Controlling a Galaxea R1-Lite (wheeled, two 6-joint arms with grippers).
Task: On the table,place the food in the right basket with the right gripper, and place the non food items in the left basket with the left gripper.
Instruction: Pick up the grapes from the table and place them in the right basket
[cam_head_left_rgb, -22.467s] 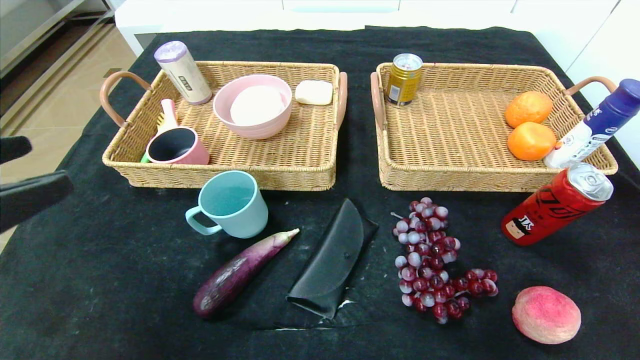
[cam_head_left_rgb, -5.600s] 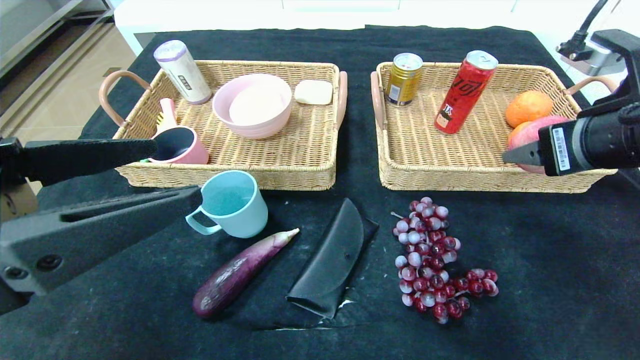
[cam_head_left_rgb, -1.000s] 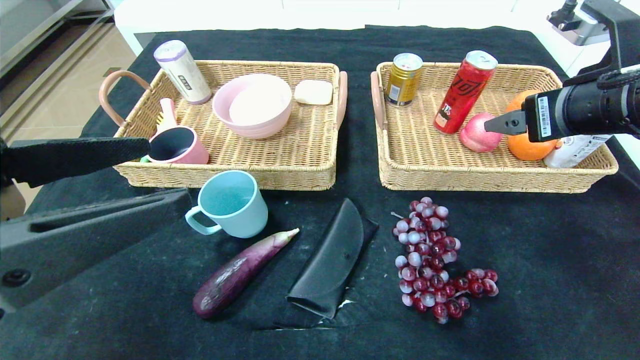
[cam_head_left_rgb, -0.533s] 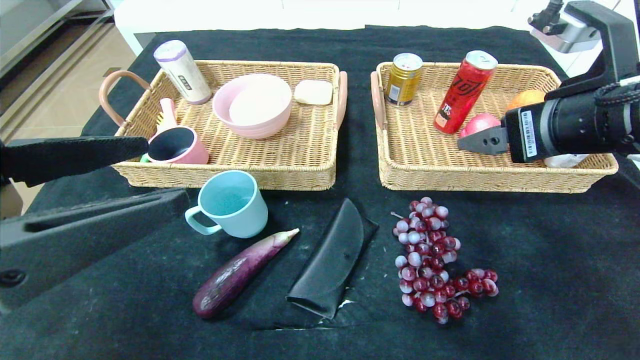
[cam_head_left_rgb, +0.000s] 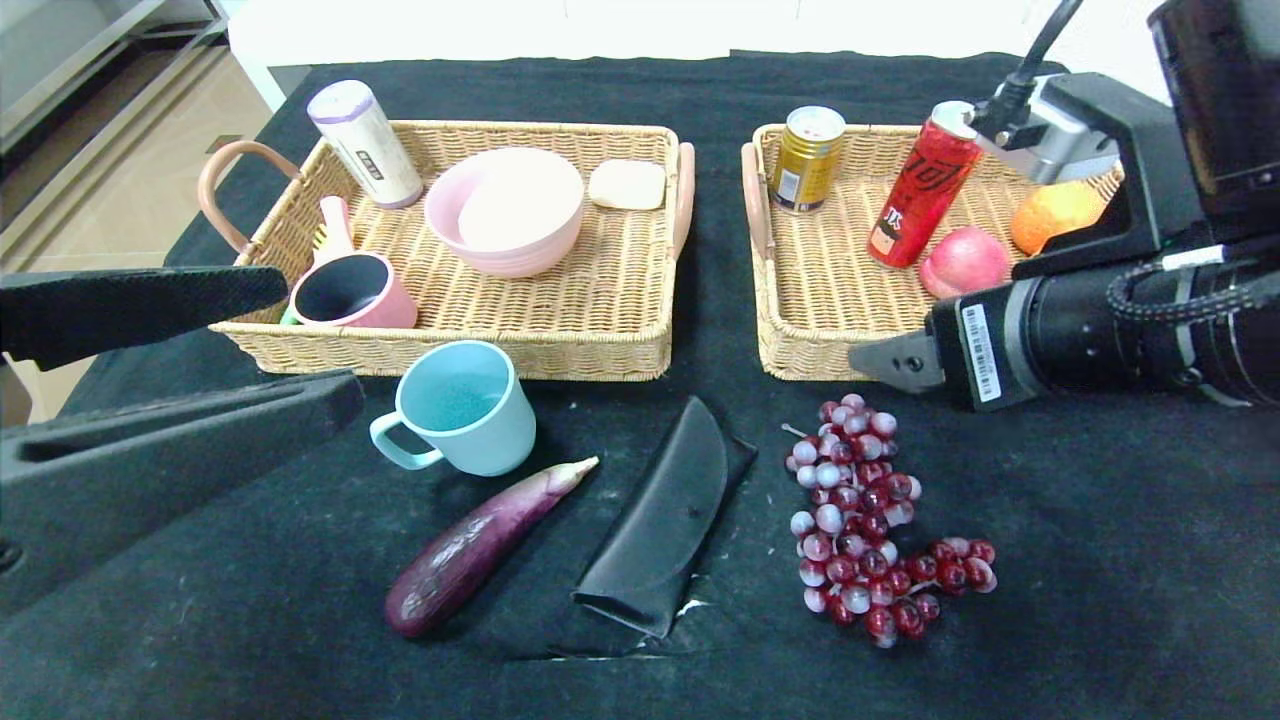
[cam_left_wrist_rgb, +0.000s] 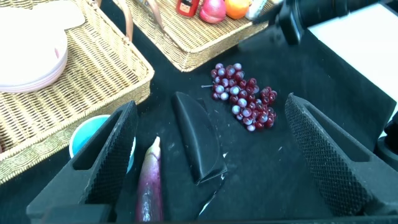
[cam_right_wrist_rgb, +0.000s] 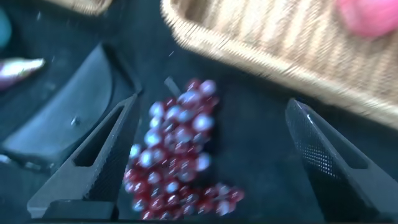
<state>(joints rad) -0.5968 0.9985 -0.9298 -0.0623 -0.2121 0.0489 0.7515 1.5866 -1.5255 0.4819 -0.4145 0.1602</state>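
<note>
With the pink peach (cam_head_left_rgb: 964, 261) now left in the right wicker basket (cam_head_left_rgb: 800, 355), the right pincer (cam_right_wrist_rgb: 214, 155) has swung out, jaws spread and empty, over the bunch of red grapes (cam_head_left_rgb: 868, 520), likely its next pick, while the left pincer (cam_left_wrist_rgb: 211, 155) waits open near the light-blue mug (cam_head_left_rgb: 460, 408).

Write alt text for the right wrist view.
The open right end effector hangs over a bunch of red grapes on the black tablecloth. A black pouch lies beside the grapes, and the right basket with a pink peach sits beyond them.
</note>
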